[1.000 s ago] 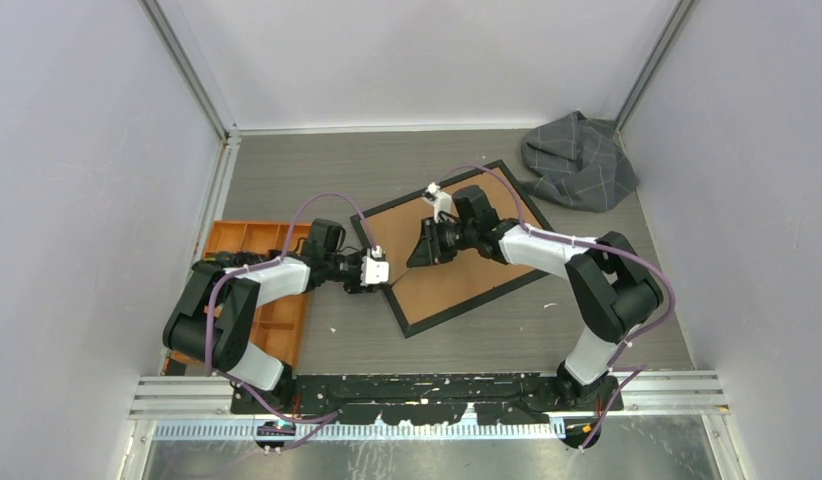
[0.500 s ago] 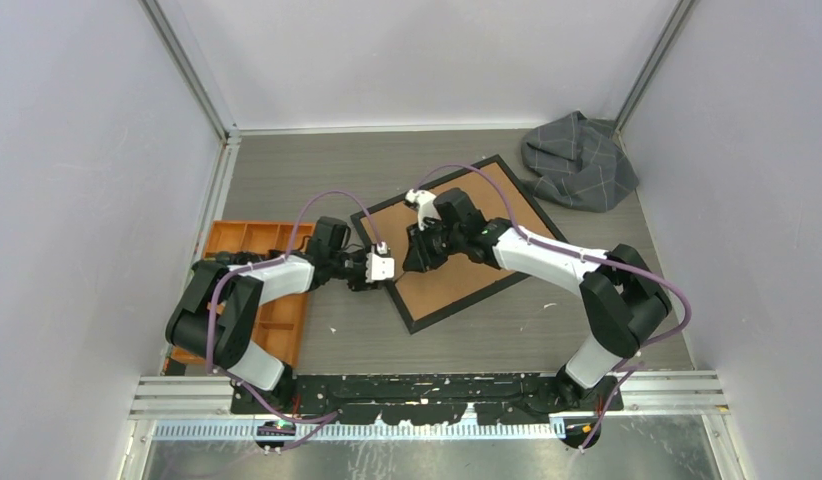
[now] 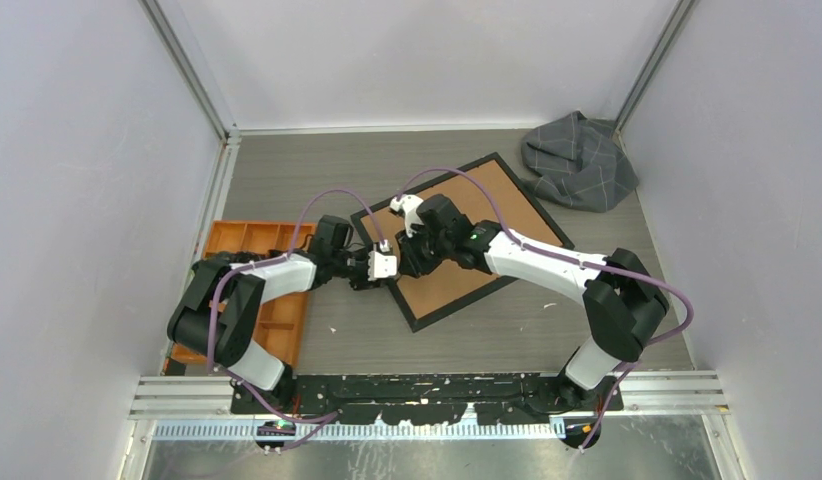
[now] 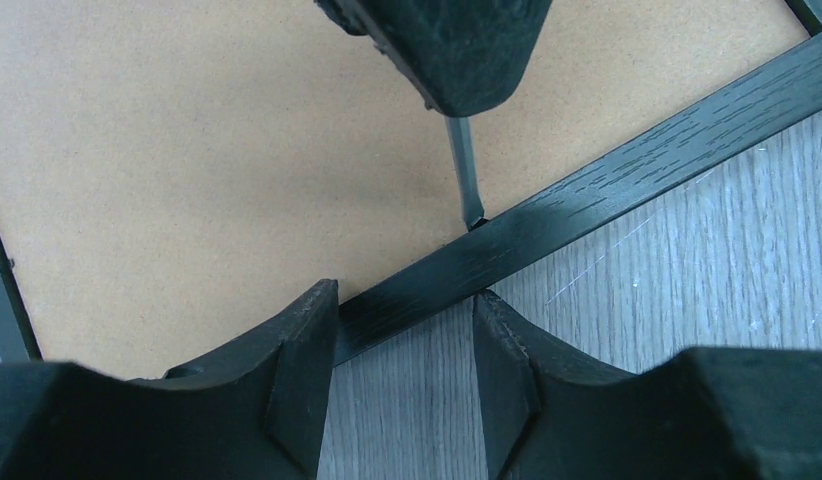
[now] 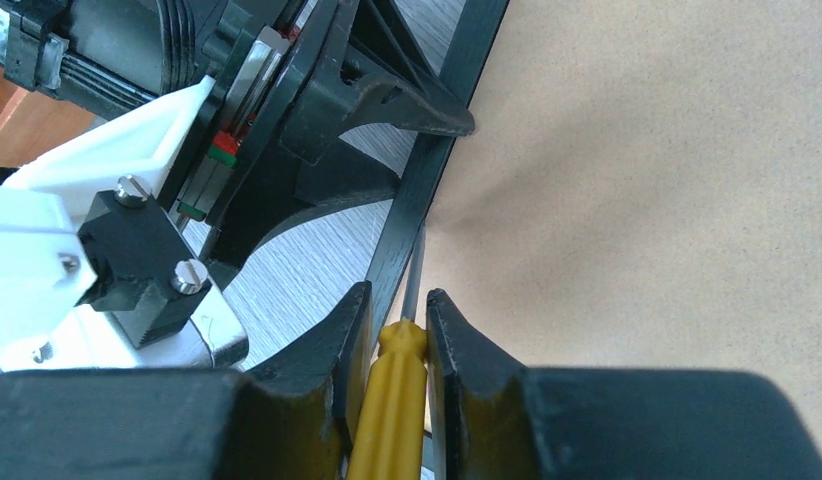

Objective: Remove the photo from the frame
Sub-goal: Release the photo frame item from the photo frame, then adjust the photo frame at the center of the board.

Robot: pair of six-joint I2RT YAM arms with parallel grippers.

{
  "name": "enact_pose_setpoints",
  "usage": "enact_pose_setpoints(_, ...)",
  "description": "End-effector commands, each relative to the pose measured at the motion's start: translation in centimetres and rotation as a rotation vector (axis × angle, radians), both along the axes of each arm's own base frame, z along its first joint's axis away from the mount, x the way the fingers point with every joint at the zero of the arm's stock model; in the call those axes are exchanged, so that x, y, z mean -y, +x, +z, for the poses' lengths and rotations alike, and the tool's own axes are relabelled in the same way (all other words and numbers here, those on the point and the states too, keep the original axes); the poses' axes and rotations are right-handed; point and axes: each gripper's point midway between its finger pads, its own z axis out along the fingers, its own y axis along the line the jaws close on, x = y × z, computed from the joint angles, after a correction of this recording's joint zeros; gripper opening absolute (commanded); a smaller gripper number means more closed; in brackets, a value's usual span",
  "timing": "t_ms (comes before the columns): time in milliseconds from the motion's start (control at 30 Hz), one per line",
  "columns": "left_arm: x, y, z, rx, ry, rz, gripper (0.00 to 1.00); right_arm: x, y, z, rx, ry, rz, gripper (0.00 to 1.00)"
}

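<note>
The frame [image 3: 469, 299] lies face down on the table, its brown backing board [image 3: 457, 272] facing up, so the photo is hidden. My left gripper [image 3: 393, 270] is at the frame's left edge. It is closed on the black border [image 4: 627, 180], which runs across the gap. My right gripper [image 5: 397, 300] is shut on a yellow-handled screwdriver [image 5: 392, 400]. The screwdriver's thin metal shaft [image 4: 463, 165] points down, with its tip where board and border meet, just beyond my left gripper [image 4: 402, 305]. The two grippers are almost touching.
An orange compartment tray [image 3: 249, 240] sits at the left, beside my left arm. A crumpled grey cloth [image 3: 577, 160] lies at the back right, near the frame's far corner. Walls close in the table on three sides.
My right arm has shifted slightly and turned its wrist, keeping the screwdriver at the left border beside the left gripper. The left gripper has hardly moved.
</note>
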Motion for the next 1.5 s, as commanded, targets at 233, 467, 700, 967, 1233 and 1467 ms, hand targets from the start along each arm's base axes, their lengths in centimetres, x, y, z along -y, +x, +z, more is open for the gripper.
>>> enact_pose_setpoints(233, -1.7, 3.9, 0.8, 0.041, 0.020, 0.225, 0.05, -1.8, -6.1, 4.8, -0.322, 0.233, 0.183, 0.01)
enact_pose_setpoints(467, -2.2, 3.1, 5.5, 0.133, -0.034, 0.180, 0.32, 5.8, 2.7, 7.1, -0.196, 0.285, -0.043, 0.01)
enact_pose_setpoints(700, -2.9, 6.6, 10.2, 0.148, -0.135, 0.322, 0.63, 12.8, 7.3, 11.5, -0.002, 0.290, -0.238, 0.01)
enact_pose_setpoints(967, -1.0, 13.7, 10.3, -0.197, -0.133, 0.426, 0.66, 20.3, 7.5, 14.7, 0.122, 0.236, -0.400, 0.01)
enact_pose_setpoints(1233, -0.1, 16.0, 10.8, -0.239, -0.111, 0.410, 0.82, 23.6, 7.1, 13.0, 0.107, 0.304, -0.484, 0.01)
enact_pose_setpoints(1467, -0.3, 19.7, 7.4, -0.358, -0.059, 0.582, 0.76, 24.5, 7.8, 11.9, 0.103, 0.306, -0.526, 0.01)
